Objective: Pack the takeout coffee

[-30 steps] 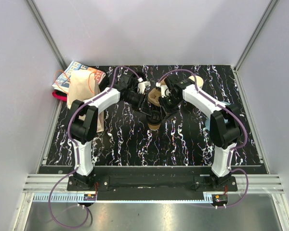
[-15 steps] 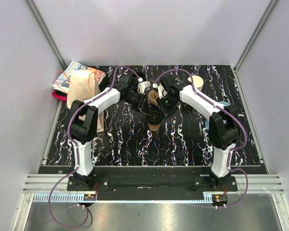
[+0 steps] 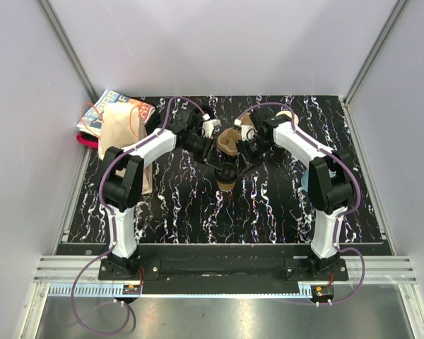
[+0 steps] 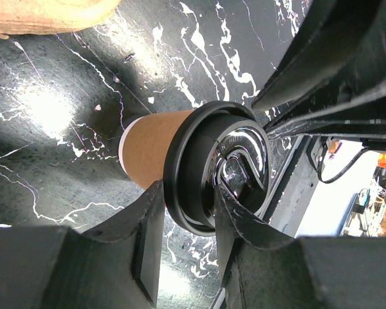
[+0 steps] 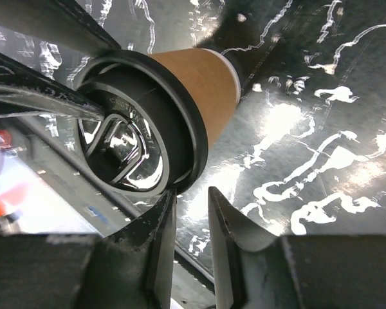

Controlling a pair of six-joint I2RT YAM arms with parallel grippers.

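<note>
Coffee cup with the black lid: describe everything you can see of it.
The coffee cup is plain brown paper with a pale base ring and a glossy black plastic lid, pressed on, with a raised sip flap and unreadable embossed lettering. It looks upright, base on the black marbled table. The left gripper pinches the lid's rim, one finger on top, one outside. The right gripper sits beside the rim, its narrow gap empty.

The white-shelled left arm and its twin, the right arm, are carrying bulky black joint housings. A thin purple cable is trailing along each to a black base at the desk's near edge. The left gripper and right gripper are showing matte black, angular fingers.
</note>
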